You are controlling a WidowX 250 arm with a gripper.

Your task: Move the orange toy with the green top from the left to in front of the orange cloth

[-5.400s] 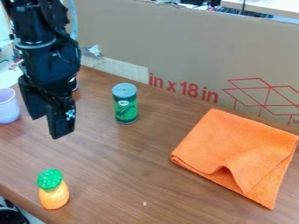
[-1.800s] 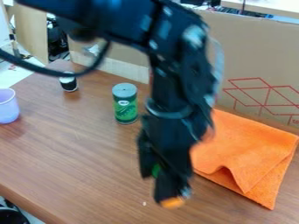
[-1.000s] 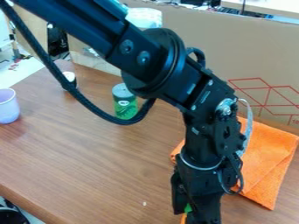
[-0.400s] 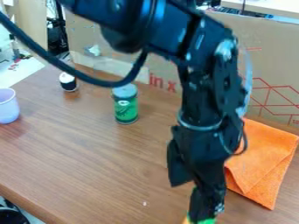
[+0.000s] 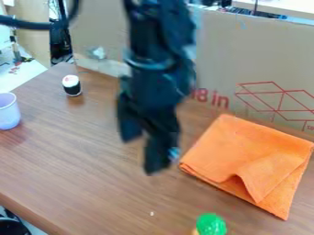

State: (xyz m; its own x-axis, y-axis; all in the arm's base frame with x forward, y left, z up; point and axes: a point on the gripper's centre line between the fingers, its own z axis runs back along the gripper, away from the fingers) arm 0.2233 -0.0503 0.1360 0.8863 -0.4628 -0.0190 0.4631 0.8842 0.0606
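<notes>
Pineapple toy [image 5: 211, 225] has just left the grip: it is now out of the hand, at five o'clock on the table [image 5: 80, 160], close to the near edge of the view, and whether it stands upright I cannot tell. From left to right, the pale purple cup [image 5: 8, 112] sits at nine o'clock and the small dark jar with a white lid [image 5: 71, 86] at ten, both where they were. Next comes the hand [image 5: 140, 153], open and empty, which has drawn off from the toy toward eleven o'clock and now hangs near the middle. The toy comes next, with the orange cloth [image 5: 245, 156] at four o'clock, its folds unchanged. The release looks finished, so the toy's move is probably complete unless its placing needs correcting.
</notes>
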